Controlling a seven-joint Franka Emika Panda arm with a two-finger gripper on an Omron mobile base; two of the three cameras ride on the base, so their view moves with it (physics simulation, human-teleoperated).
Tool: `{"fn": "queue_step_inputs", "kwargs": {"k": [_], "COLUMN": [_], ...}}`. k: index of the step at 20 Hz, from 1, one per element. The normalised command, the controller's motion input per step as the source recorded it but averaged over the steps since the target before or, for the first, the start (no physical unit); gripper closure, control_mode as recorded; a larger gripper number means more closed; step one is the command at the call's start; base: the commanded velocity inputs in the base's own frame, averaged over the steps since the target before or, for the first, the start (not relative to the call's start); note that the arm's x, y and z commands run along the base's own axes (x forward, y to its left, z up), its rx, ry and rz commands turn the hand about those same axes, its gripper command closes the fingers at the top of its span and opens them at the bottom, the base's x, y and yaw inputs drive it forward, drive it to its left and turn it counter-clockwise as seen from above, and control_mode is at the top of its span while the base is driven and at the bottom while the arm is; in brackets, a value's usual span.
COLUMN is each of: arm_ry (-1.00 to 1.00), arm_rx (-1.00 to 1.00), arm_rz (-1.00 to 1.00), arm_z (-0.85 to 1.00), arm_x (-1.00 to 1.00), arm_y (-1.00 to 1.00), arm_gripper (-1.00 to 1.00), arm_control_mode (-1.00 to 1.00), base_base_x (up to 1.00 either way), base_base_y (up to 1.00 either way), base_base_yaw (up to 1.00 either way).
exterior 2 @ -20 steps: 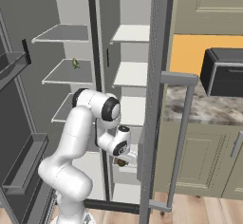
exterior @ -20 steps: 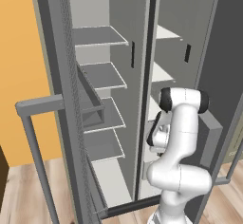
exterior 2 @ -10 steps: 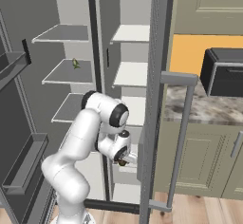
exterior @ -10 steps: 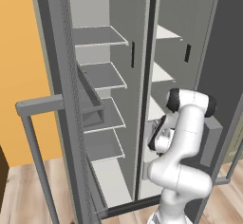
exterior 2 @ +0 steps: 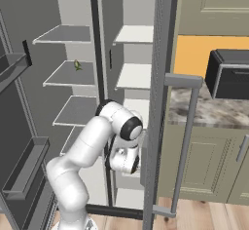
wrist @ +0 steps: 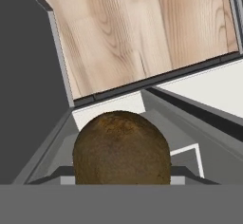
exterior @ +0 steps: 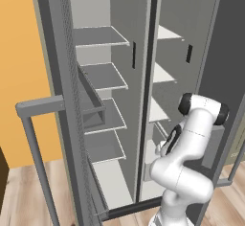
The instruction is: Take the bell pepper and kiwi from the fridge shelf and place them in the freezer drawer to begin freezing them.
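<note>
In the hand view the kiwi sat closest of all, a dull brown rounded lump low in the middle of the picture, right where the claw's tips would rise; the claw was closed on it, with the fingertips themselves showing on either side of the fruit. Just past the kiwi lay the freezer drawer, its pale grey thin walls running away to either side and a lighter floor showing beyond the fruit. The kiwi was over the drawer's inside, though whether it touched the floor could not be told. Beyond the drawer's far edge the wooden floor showed, with a dark panel down the left side.

From the base cameras the white arm was bent low in front of the open fridge, its wrist tucked down into the lower right compartment, near the bottom shelves. The claw hung at the end of the folded forearm, just beside the grey mesh door edge; its jaws were too small there to read.

Farther in, the fridge shelves stood in tiers on both sides. On the second shelf down on the left side, in the right base view, a small green-yellow item lay near the back wall. A stone worktop carried a dark appliance to the right.
</note>
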Motion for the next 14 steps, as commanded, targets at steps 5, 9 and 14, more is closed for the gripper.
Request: {"fn": "queue_step_inputs", "kwargs": {"k": [5, 9, 14], "arm_ry": [0.00, 0.00, 0.00], "arm_rx": [0.00, 0.00, 0.00], "arm_rz": [0.00, 0.00, 0.00], "arm_z": [0.00, 0.00, 0.08], "arm_x": [0.01, 0.10, 0.03], "arm_y": [0.00, 0.00, 0.00], "arm_gripper": [1.00, 1.00, 1.00], "arm_control_mode": [-1.00, -1.00, -1.00], "base_base_x": [0.00, 0.00, 0.00], "base_base_y": [0.00, 0.00, 0.00], "base_base_yaw": [0.00, 0.00, 0.00]}}
